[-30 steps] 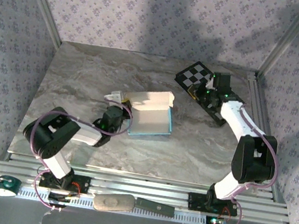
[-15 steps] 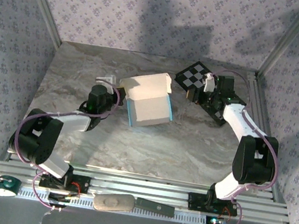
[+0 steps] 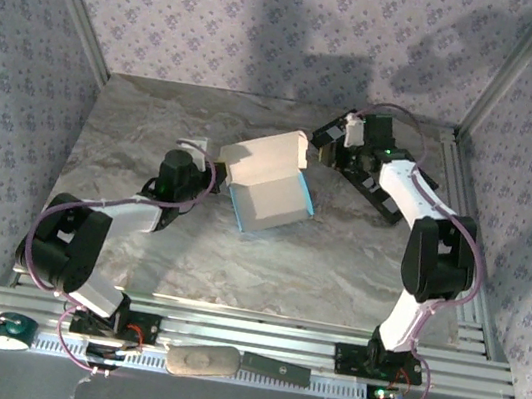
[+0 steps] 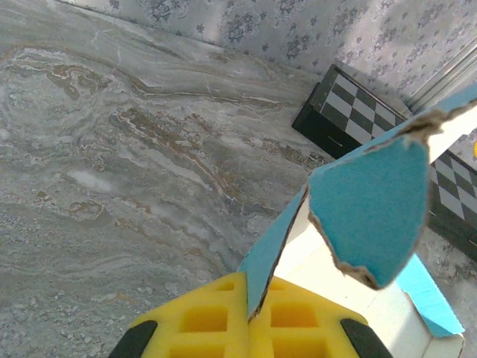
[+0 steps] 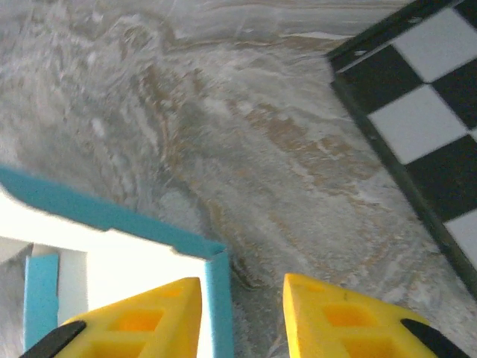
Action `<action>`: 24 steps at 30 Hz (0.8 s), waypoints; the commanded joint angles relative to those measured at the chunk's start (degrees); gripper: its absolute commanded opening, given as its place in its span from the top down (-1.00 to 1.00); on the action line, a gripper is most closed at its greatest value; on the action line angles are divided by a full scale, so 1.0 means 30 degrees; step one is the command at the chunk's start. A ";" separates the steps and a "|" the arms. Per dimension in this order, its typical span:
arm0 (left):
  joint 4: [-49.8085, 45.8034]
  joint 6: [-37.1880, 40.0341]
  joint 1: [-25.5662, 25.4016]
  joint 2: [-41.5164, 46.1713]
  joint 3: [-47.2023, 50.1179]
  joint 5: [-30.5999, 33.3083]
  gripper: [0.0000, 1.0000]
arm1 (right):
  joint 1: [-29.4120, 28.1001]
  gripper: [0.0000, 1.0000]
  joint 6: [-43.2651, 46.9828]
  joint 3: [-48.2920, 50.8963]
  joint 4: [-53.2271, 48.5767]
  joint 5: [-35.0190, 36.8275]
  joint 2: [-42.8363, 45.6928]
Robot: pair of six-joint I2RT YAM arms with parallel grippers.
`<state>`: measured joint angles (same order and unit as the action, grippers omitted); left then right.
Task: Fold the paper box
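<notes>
Top view: the paper box [image 3: 270, 188] sat mid-desk [image 3: 355, 274], between the tools, its far right corner just beside the right tool [image 3: 322, 153].
Left wrist: the left tool [image 4: 250, 324] was clamped tight on the box's blue wall.
Right wrist: we saw the jaws partly open and empty, with the box corner between them.

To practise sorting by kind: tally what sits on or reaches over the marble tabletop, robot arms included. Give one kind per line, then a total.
Paper box: 1
Checkerboard: 1
Robot arms: 2 (left arm, right arm)
Total: 4
</notes>
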<state>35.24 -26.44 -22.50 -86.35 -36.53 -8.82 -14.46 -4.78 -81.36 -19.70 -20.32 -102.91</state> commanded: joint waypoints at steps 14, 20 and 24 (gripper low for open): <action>-0.0820 0.1041 0.0002 0.0073 -0.1210 -0.0455 1.00 | -0.1964 -0.07 0.6702 -0.5036 -0.4358 0.2579 -0.1808; -0.0879 0.1107 0.0001 -0.0104 -0.1354 -0.0491 1.00 | -0.1931 -0.05 0.6752 -0.5983 -0.4485 0.2452 -0.3143; -0.0807 0.1048 0.0001 -0.0338 -0.1575 -0.0494 1.00 | -0.2056 0.08 0.6522 -0.6217 -0.4397 0.1418 -0.3592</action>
<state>32.01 -24.43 -22.50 -86.39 -38.96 -9.28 -20.27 14.41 -97.51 -31.57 -13.52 -112.44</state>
